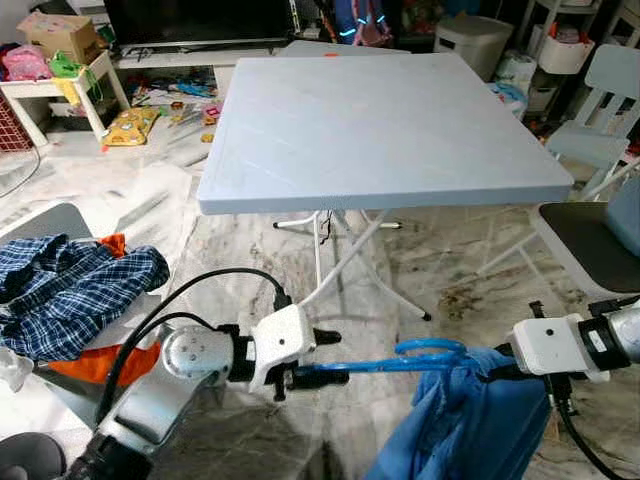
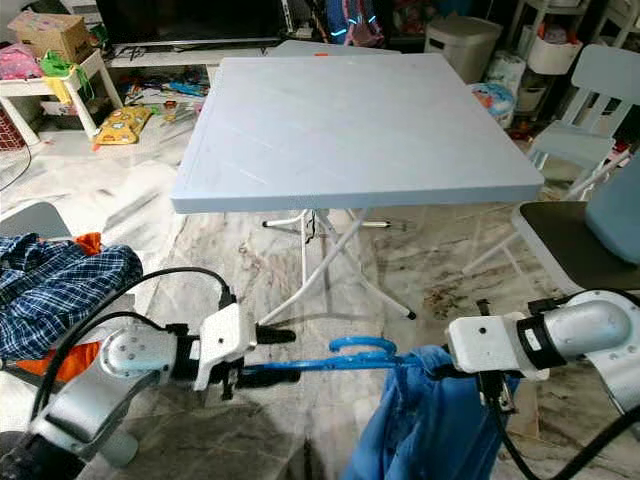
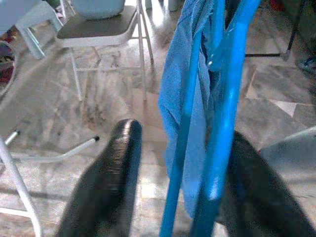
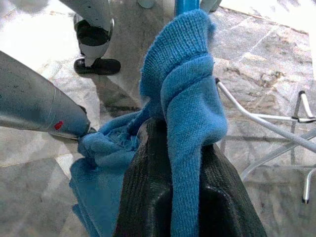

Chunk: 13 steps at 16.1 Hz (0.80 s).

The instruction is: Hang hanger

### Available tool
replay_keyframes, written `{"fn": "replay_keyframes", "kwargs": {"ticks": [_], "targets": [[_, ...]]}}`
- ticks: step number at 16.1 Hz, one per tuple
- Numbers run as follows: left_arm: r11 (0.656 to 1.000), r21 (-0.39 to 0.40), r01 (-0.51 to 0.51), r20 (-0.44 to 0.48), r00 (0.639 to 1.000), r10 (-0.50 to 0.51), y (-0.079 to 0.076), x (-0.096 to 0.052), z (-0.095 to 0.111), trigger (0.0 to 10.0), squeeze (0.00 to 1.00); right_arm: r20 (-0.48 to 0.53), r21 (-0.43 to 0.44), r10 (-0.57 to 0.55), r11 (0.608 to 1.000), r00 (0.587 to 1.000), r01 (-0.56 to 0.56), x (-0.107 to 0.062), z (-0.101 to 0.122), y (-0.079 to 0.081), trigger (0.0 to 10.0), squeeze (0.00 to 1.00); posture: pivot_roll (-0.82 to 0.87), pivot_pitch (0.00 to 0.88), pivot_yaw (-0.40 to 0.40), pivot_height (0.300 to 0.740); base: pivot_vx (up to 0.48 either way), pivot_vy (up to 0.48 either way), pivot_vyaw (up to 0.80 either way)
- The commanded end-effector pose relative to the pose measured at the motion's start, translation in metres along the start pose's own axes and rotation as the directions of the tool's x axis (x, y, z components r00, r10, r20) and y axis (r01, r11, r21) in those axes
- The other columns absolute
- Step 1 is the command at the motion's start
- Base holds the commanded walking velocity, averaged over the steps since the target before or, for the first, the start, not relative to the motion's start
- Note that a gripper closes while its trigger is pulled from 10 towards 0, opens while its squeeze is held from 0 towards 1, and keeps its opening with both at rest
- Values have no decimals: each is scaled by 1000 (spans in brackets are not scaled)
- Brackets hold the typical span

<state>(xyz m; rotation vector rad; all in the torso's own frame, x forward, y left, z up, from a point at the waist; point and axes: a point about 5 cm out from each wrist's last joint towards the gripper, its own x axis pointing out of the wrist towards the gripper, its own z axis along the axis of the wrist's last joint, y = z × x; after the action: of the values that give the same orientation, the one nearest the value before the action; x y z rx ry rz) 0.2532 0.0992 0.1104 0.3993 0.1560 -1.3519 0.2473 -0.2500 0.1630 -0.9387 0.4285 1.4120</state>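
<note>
A blue hanger is held level in the air between the two arms, near the camera and in front of the pale blue desk, above the marble floor. A blue garment hangs from its right end and drapes down toward the floor.

The left gripper is at the hanger's left end. Its fingers stand some way apart, with the hanger's blue bars lying against the inner face of one finger; whether they actually press the bar is hard to tell from the wrist view.

The right gripper is at the hanger's right end, and its fingers are closed tight on a fold of the blue garment, which bunches up between them.

On the left, a plaid shirt lies over something orange. A dark-seated chair stands on the right, beside the desk.
</note>
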Motion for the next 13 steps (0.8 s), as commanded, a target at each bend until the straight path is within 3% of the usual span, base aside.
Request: {"fn": "replay_keyframes", "kwargs": {"ticks": [1,13], "targets": [[999,43,-15,-3,1000,16,4,2,3,0,0,7,-24,0,1000,1000,0,0,6,-2,10000,0,-156,44,11,740,0,0,0],[993,88,-76,-6,997,77,9,1,-4,0,0,32,-33,-81,996,996,82,11,6,-14,10000,0,-149,43,3,740,0,0,0]]}}
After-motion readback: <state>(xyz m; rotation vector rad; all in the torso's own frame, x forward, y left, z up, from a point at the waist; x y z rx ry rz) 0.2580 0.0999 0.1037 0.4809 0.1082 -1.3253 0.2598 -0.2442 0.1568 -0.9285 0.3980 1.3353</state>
